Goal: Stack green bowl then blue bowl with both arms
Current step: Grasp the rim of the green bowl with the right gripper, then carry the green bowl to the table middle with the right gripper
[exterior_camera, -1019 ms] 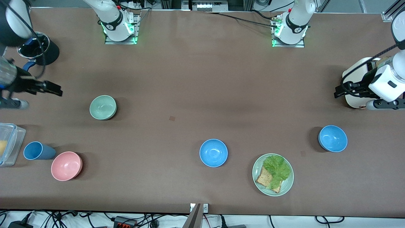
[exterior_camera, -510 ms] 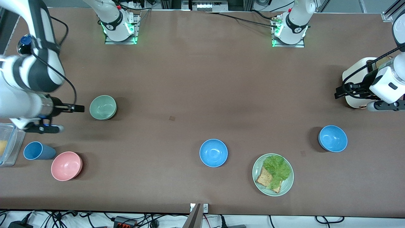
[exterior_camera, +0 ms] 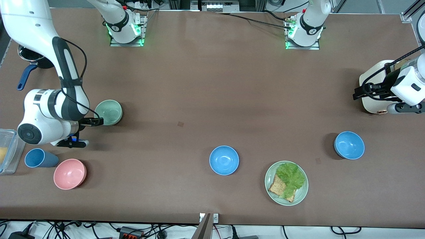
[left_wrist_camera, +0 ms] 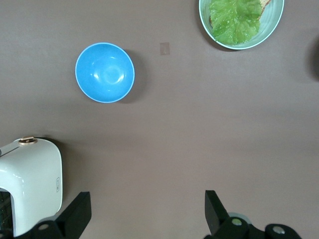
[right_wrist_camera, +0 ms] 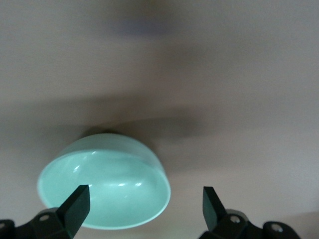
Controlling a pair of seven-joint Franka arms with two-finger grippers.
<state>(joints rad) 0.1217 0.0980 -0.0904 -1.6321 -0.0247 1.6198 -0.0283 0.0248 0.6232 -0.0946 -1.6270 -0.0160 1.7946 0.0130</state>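
1. A clear box (exterior_camera: 7, 151) sits at the right arm's end of the bench (exterior_camera: 199, 83). A blue cup (exterior_camera: 39, 158) lies beside it, and a pink bowl (exterior_camera: 69, 174) sits a bit nearer the front camera.
2. The right hand (exterior_camera: 94, 121) is low at the rim of the green bowl (exterior_camera: 108, 112). In the right wrist view its two fingers (right_wrist_camera: 75, 209) are spread wide apart. The green bowl (right_wrist_camera: 104, 181) is not between them, and they do not grip it.
3. The green bowl stands on the bench, toward the right arm's end, and it is upright.
4. One blue bowl (exterior_camera: 224, 160) stands near the middle of the bench, nearer the front camera than the green bowl.
5. A pale green plate (exterior_camera: 301, 193) with lettuce and toast sits just beside it, toward the left arm's end.
6. A second blue bowl (exterior_camera: 349, 145) stands closer to the left arm's end. It is empty too.
7. The left hand (exterior_camera: 360, 93) hangs up in the air beside a white toaster (exterior_camera: 372, 83). In the left wrist view its fingers (left_wrist_camera: 75, 214) are wide apart and hold nothing.
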